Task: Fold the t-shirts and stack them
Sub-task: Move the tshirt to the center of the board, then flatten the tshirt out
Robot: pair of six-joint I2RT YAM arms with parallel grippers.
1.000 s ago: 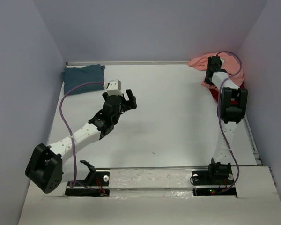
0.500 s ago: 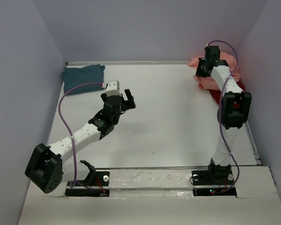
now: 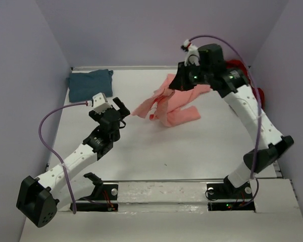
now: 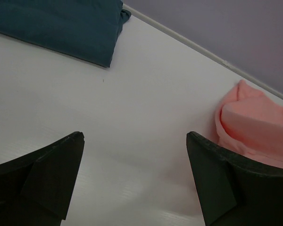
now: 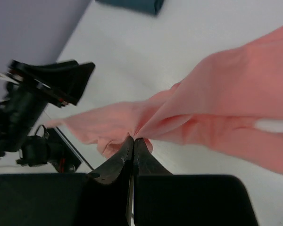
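Note:
A salmon-pink t-shirt (image 3: 172, 107) hangs bunched over the middle of the table, its lower folds trailing on the surface. My right gripper (image 3: 175, 85) is shut on a pinch of that shirt's cloth (image 5: 226, 89), with the jaws (image 5: 133, 138) pressed together. The teal t-shirt (image 3: 90, 83) lies folded in the back left corner, also visible in the left wrist view (image 4: 61, 23). A dark red t-shirt (image 3: 260, 94) shows partly behind the right arm at the back right. My left gripper (image 3: 122, 113) is open and holds nothing (image 4: 134, 136), just left of the pink shirt (image 4: 257, 127).
Grey walls close in the table on the left, back and right. A raised rim (image 3: 141, 67) runs along the back edge. Both arm bases (image 3: 227, 191) sit on the near edge. A purple cable (image 3: 55, 113) loops off the left arm.
The right arm has swung from the back right corner toward the middle, lifting the salmon-pink shirt with it. The left arm has pulled back and left a little, still open.

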